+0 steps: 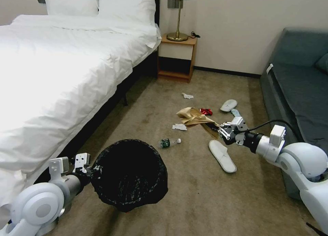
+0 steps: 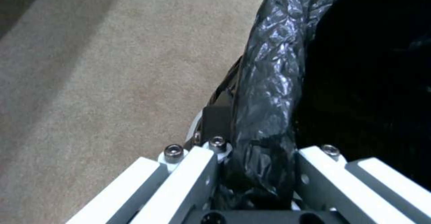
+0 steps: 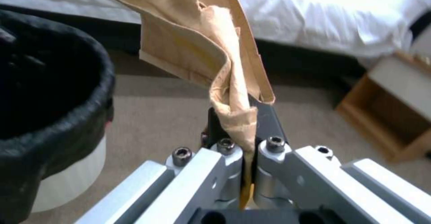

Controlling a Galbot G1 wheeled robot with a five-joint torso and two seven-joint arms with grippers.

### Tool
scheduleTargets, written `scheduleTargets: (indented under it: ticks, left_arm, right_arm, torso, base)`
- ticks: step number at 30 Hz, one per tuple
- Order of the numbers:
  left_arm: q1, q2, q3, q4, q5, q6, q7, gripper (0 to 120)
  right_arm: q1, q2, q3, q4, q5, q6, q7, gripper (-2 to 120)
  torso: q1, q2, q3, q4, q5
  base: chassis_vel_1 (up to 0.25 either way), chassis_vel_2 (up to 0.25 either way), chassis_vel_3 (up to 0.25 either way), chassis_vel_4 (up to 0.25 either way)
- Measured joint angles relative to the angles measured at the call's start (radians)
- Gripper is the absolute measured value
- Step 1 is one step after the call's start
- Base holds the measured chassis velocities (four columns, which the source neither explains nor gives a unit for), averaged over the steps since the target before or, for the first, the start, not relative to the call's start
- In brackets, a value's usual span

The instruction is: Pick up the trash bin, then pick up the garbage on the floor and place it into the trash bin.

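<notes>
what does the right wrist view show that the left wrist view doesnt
Right wrist view alone: the right gripper shut on a twisted fold of the brown paper, lifted clear of the carpet, with the white bed and wooden nightstand behind, and the bin's pale base under the bag.

Left wrist view alone: the left gripper clamped on the bag-wrapped rim of the trash bin.

Both: the black-lined trash bin and the beige carpet.

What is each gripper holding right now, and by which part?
Left gripper clamps the trash bin by its bag-covered rim. Right gripper pinches the brown paper by a twisted end.
</notes>
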Motion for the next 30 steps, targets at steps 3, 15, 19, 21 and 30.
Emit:
scheduleTargets:
  ticks: [3, 15, 19, 21, 30]
  left_arm:
    - [-0.033, 0.009, 0.045, 0.020, 0.000, 0.000, -0.003, 3]
    - [-0.183, 0.005, 0.165, 0.073, -0.023, 0.000, -0.031, 3]
    - [-0.206, 0.000, 0.185, 0.081, -0.024, 0.000, -0.038, 3]
    - [-0.241, -0.009, 0.223, 0.090, -0.026, 0.000, -0.049, 3]
    - [-0.289, -0.018, 0.277, 0.103, -0.037, 0.000, -0.071, 3]
  right_arm:
    - [0.024, -0.007, -0.023, 0.029, -0.058, 0.015, -0.010, 0]
    - [0.080, -0.004, -0.131, 0.079, -0.354, 0.101, -0.055, 0]
    - [0.094, 0.001, -0.158, 0.085, -0.386, 0.108, -0.056, 0]
    - [0.132, 0.014, -0.218, 0.091, -0.444, 0.125, -0.058, 0]
    - [0.203, 0.047, -0.318, 0.106, -0.570, 0.147, -0.076, 0]
  torso:
    - [0.000, 0.000, 0.000, 0.0001, -0.0002]
    - [0.000, 0.000, 0.000, -0.0001, 0.0000]
    - [0.000, 0.000, 0.000, 0.0000, 0.0000]
    - [0.000, 0.000, 0.000, 0.0000, -0.0001]
    - [0.000, 0.000, 0.000, 0.0000, -0.0001]
  base:
    - [0.000, 0.000, 0.000, 0.000]
    - [0.000, 0.000, 0.000, 0.000]
    - [0.000, 0.000, 0.000, 0.000]
    - [0.000, 0.000, 0.000, 0.000]
    - [0.000, 0.000, 0.000, 0.000]
